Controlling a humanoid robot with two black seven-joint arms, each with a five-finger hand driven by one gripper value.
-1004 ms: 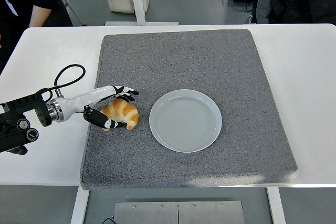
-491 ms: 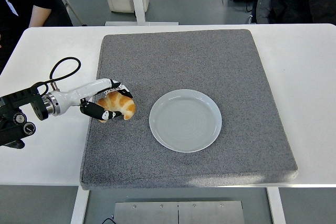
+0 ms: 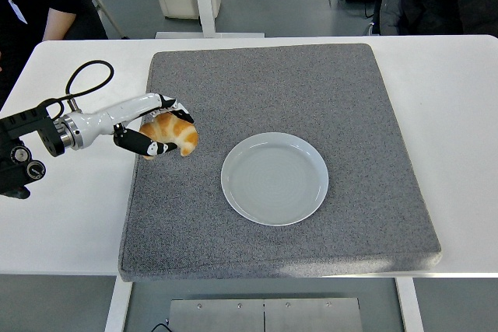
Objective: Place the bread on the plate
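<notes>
A golden croissant [image 3: 173, 134] is held in my left hand [image 3: 159, 127], whose fingers curl over its top and under its near side. It hangs just above the left part of the grey mat [image 3: 311, 91]. The pale blue plate [image 3: 275, 178] lies empty on the mat, to the right of the hand and a little nearer to me. My left arm comes in from the left edge over the white table [image 3: 451, 114]. The right arm does not show.
A black cable loop [image 3: 84, 81] arches up from my left forearm. A person's arm [image 3: 58, 25] shows at the top left and another person at the top right. Table legs and cables lie beyond the far edge.
My left hand has closed on the croissant, lifted it, and carried it up and to the left, away from the plate.
</notes>
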